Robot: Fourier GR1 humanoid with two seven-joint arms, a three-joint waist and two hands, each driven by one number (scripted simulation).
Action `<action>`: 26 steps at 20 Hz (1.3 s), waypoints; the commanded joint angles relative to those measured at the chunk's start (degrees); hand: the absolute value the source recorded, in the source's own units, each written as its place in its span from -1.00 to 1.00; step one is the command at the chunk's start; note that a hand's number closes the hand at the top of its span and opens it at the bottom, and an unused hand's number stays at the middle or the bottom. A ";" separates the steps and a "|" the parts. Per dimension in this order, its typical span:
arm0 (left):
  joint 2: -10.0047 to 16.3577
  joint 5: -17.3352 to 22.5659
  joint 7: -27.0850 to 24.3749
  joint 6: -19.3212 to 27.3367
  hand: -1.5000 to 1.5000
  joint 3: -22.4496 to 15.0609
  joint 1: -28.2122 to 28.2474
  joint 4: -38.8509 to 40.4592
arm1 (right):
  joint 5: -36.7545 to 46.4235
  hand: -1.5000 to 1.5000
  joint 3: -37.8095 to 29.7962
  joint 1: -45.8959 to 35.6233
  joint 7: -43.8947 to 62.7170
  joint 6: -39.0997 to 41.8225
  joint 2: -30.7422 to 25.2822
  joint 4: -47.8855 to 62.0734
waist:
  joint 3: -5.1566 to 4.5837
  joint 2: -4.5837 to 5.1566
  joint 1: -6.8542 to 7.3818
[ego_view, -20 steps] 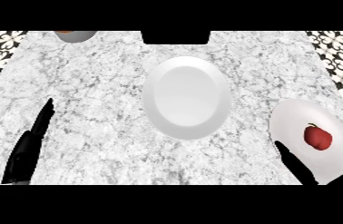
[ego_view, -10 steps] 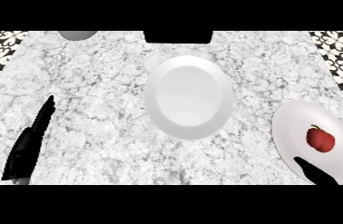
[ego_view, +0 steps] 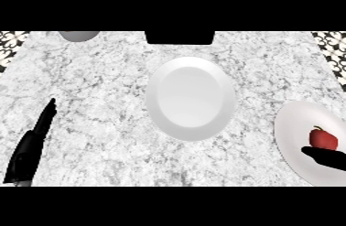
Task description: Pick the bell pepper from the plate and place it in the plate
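Just beyond the right hand [ego_view: 329, 159], open or closed unclear, the bell pepper [ego_view: 323, 138] sat on its plate [ego_view: 292, 128]: probably light, firm, slippery; best clasped around its sides

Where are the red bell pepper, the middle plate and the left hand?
bell pepper [ego_view: 323, 138], head view, on its red body.
middle plate [ego_view: 191, 98], head view, on its bare centre.
left hand [ego_view: 32, 146], head view, on its middle.

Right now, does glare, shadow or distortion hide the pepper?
Head view: no glare; the red bell pepper reads plainly against its white plate, which the right edge cuts; the black right hand sits just below it; the middle plate looks stretched tall.
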 commanded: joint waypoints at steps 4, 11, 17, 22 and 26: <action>0.89 -0.11 1.56 -2.55 0.00 2.72 0.24 -0.22 | -3.19 -1.00 -0.31 -4.33 8.78 15.95 -3.59 1.07 | 0.10 -0.19 -0.67; -1.79 -2.78 2.96 -5.50 0.00 5.78 1.85 -3.40 | -6.96 -1.00 -6.02 -6.34 -0.61 17.92 -4.83 9.58 | 0.14 -0.20 -0.66; -5.13 -7.05 7.01 -3.63 0.00 5.07 2.11 -6.28 | -5.73 -1.00 -5.61 -8.87 -8.38 13.19 -1.61 22.45 | 0.19 -0.14 -0.41; -4.19 -6.05 3.30 -10.41 0.00 10.91 2.67 -3.06 | -5.15 -1.00 -6.99 -8.75 -7.84 14.87 -0.98 23.51 | 0.15 -0.18 -0.58; -8.02 -9.05 1.46 -10.70 0.00 12.63 1.98 -0.29 | -4.78 -1.00 -7.83 -10.29 -7.27 17.59 -1.54 24.20 | 0.13 -0.17 -0.69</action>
